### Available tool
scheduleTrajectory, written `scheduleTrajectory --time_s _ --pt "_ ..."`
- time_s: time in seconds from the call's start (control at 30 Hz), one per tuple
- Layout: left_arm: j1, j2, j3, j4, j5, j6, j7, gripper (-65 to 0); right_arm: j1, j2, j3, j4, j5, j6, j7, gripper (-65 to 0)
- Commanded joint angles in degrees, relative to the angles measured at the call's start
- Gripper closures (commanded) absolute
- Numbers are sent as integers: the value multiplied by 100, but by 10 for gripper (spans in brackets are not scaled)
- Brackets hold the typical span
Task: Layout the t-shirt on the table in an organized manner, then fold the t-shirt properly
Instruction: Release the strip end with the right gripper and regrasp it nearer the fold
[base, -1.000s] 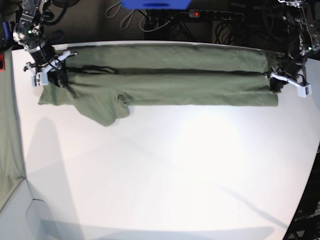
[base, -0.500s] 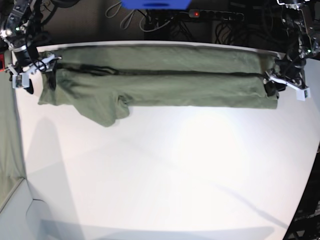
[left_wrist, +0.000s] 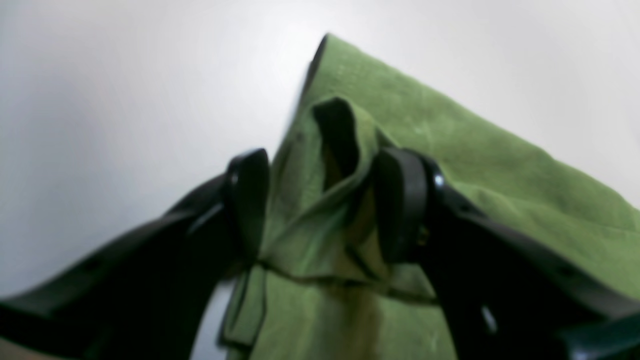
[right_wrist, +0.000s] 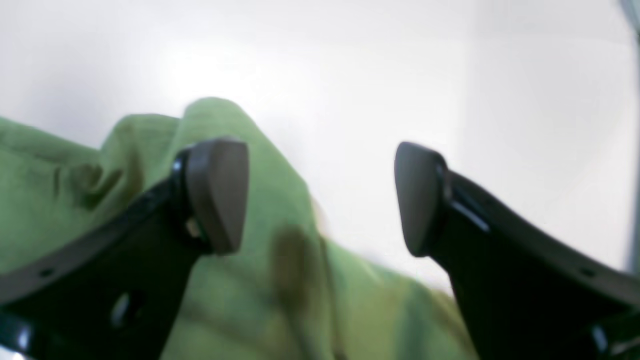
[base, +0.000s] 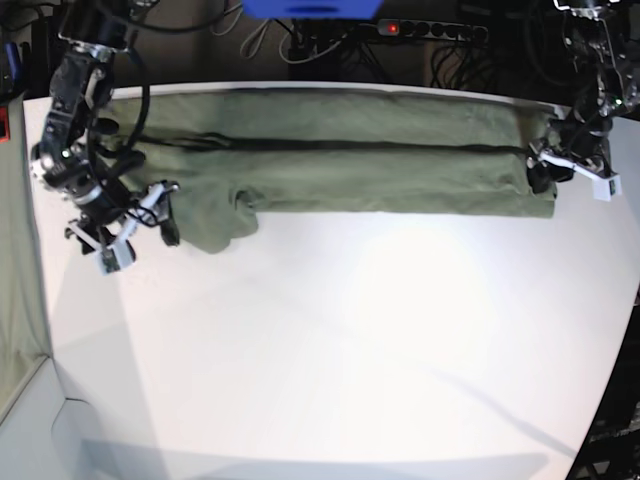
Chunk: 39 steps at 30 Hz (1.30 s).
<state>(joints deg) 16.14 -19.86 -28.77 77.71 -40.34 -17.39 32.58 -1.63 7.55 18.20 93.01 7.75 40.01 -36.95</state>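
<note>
White tabletop fills most of the base view, with dark cables and a power strip (base: 432, 29) beyond its far edge.

On the left gripper (left_wrist: 320, 200), the two dark pads stand partly apart with a raised ridge of green cloth between them. The cloth looks loose rather than pinched, though blur makes it hard to say whether a pad touches it. This gripper sits at the right end of the t-shirt (base: 330, 150), probably because that end was just laid down.

The right gripper (right_wrist: 320, 195) has its pads spread wide and nothing between them; green cloth lies under one pad and bare table (base: 330, 350) under the other. In the base view it hovers at the near left of the garment, beside the sleeve (base: 212, 222) that sticks out toward the near side, likely lined up to tuck that sleeve in.

The t-shirt lies along the far edge of the table as a long band, folded lengthwise, with a dark crease running left to right.
</note>
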Motion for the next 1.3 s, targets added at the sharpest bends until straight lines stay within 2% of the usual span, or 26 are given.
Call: scheduleTrajectory --time_s 0.0,0.1,0.5,0.6,0.73,0.83,1.03,1.2,1.27 --pt "8 -67 -28 40 29 38 87 -337 185 49 -118 -31 65 -1 -19 -456" --pt "8 -67 -28 40 29 38 87 -337 466 49 -338 -418 65 -1 -142 -456" --pt "8 -58 -2 31 29 38 87 -337 879 -65 -356 -1534 74 -1 -72 -441" --pt "8 -58 -2 31 29 38 87 -337 897 -65 -356 -1534 74 -1 -72 -349" --pt "8 -49 -2 31 29 38 87 -337 906 -65 -356 -1534 74 -1 -72 -166" --pt "8 -41 -2 31 29 38 78 -337 906 -65 -356 -1534 74 -1 -81 0" --pt "17 56 -37 31 29 38 78 -337 774 -56 -356 -1270 65 -1 -134 0" --pt "17 65 -19 31 29 38 78 -337 264 -74 -347 -163 74 -1 -134 0" --pt "17 65 -28 31 29 38 78 -337 27 -179 -312 321 74 -1 -142 0"
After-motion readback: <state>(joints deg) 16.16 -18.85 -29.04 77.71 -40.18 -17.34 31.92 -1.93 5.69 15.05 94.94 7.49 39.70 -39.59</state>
